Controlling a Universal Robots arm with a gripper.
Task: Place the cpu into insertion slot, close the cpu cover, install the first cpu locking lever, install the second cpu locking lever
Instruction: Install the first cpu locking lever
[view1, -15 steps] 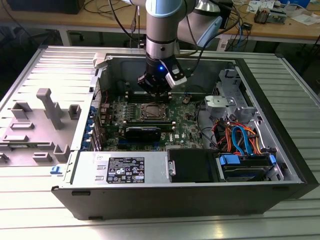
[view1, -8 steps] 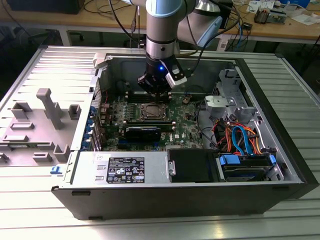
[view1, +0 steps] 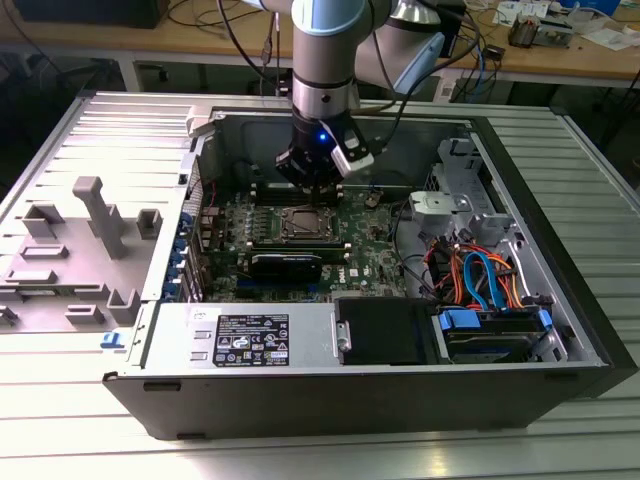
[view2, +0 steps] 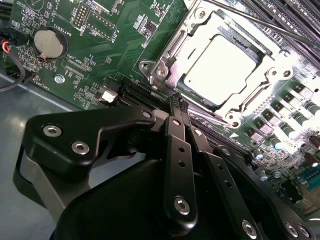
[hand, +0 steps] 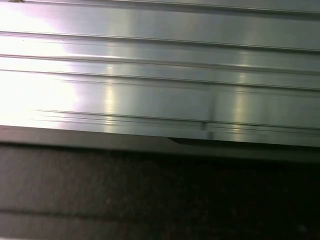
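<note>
The cpu (view2: 220, 62), a bright silver square, lies in the insertion slot (view1: 303, 224) on the green board inside the open computer case. The cpu cover (view2: 260, 95), a silver frame, lies flat around the chip. A thin metal lever rod (view2: 265, 24) runs along one side of the socket. In the second wrist view my gripper (view2: 177, 102) hangs just off a socket corner, and its black fingers (view2: 172, 130) meet at the tips with nothing between them. In the exterior view the gripper (view1: 318, 188) hovers just behind the socket.
A black heatsink block (view1: 287, 265) lies in front of the socket, with long memory slots (view2: 285, 15) beside it. A coin battery (view2: 50, 42) sits on the board. Coloured cables (view1: 480, 275) and a drive bay fill the case's right side. A grey fixture tray (view1: 80, 240) stands at the exterior view's left.
</note>
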